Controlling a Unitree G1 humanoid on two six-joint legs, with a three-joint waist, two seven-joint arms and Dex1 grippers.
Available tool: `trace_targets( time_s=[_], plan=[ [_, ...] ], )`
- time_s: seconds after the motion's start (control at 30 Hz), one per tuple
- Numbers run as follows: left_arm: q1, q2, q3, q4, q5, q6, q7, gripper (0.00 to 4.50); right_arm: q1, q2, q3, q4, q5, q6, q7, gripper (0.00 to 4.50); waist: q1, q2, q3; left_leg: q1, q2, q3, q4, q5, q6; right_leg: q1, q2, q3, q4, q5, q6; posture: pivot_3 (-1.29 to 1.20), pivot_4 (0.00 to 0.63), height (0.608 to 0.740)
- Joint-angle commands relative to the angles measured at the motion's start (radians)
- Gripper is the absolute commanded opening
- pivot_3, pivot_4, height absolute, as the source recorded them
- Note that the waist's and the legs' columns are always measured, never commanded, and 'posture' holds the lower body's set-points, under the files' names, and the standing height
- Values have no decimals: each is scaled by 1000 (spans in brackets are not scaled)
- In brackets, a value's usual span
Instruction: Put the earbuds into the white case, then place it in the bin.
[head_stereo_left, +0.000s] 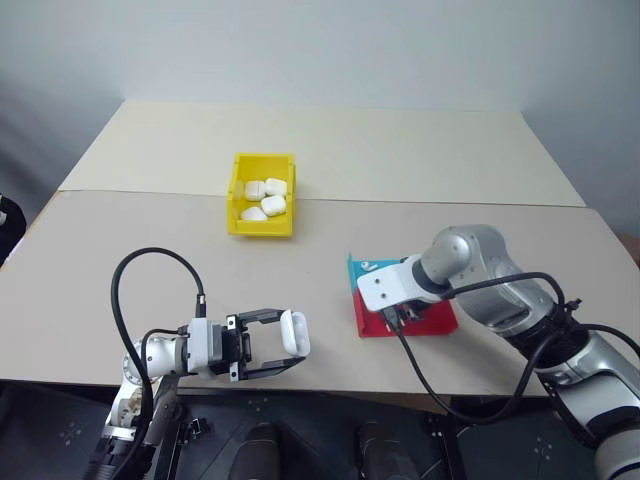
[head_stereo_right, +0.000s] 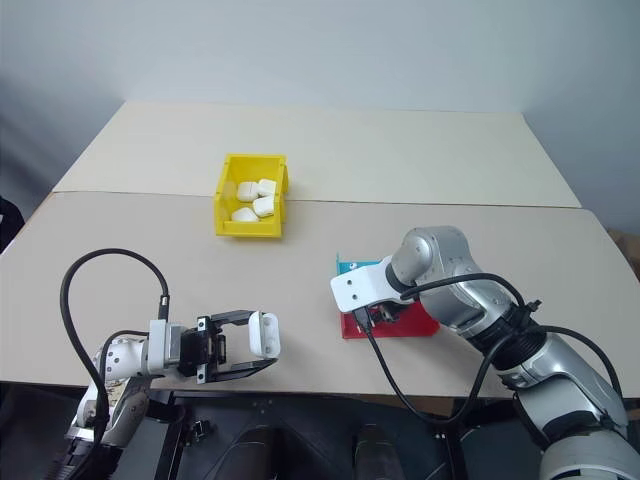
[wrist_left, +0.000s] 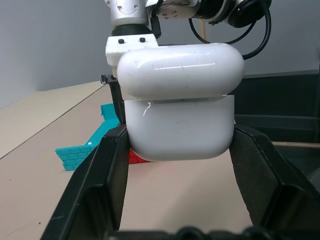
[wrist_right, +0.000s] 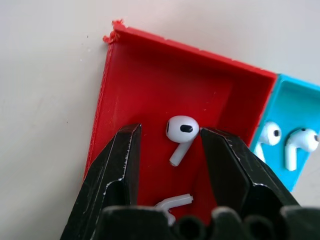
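The right end effector (wrist_right: 170, 145) is hovering steeply over the red tray (wrist_right: 145, 75), its black fingers (wrist_right: 117, 165) parted narrowly around one earbud (wrist_right: 180, 136) lying there; a second earbud (wrist_right: 175, 201) is lying just beside it, and two more (wrist_right: 295, 145) are sitting in the blue tray (wrist_right: 295, 95) alongside. The left end effector (head_stereo_left: 285, 350) is holding the white case (head_stereo_left: 295, 333) clamped above the bench (head_stereo_left: 420, 160), near its front edge. The yellow bin (head_stereo_left: 237, 195), holding several cases, is standing well apart. The earbud pickup appears to be in hand; next the fingers would need to lower and pinch the earbud.
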Motion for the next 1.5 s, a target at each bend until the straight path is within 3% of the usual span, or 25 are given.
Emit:
trace_targets(
  time_s=[0.03,0.37,0.47,0.53,1.07,1.3,1.5],
  plan=[
    [3,-2,-4,-33,2,-21,6,2728,-20,0,-10,-13,-20,11,-7,2299,0,0,0,0,0,0,0,0,0,0,0,0,0,0,0,0,150,740],
    [3,-5,-10,-27,13,-27,11,2728,-12,0,-6,-9,-37,-5,-6,2299,0,0,0,0,0,0,0,0,0,0,0,0,0,0,0,0,150,740],
    [1,-6,-10,-26,16,-27,14,2728,-12,-1,-5,-8,-37,-16,-7,1763,0,0,0,0,0,0,0,0,0,0,0,0,0,0,0,0,150,740],
    [0,-7,-10,-25,15,-27,14,2728,-11,-3,-5,-9,-40,-23,-10,1175,0,0,0,0,0,0,0,0,0,0,0,0,0,0,0,0,150,740],
    [4,2,-8,-29,22,-21,23,2728,-6,-30,-40,-25,-44,-75,-25,1175,0,0,0,0,0,0,0,0,0,0,0,0,0,0,0,0,150,740],
    [2,9,0,-15,21,-35,18,2728,-15,-71,-143,-162,41,-2,13,1175,0,0,0,0,0,0,0,0,0,0,0,0,0,0,0,0,150,740],
    [-6,8,-4,-2,23,-40,21,2728,23,-70,-150,-288,87,89,13,1175,-1,0,0,0,0,0,0,0,0,0,0,0,0,0,0,0,150,740]
  ],
)
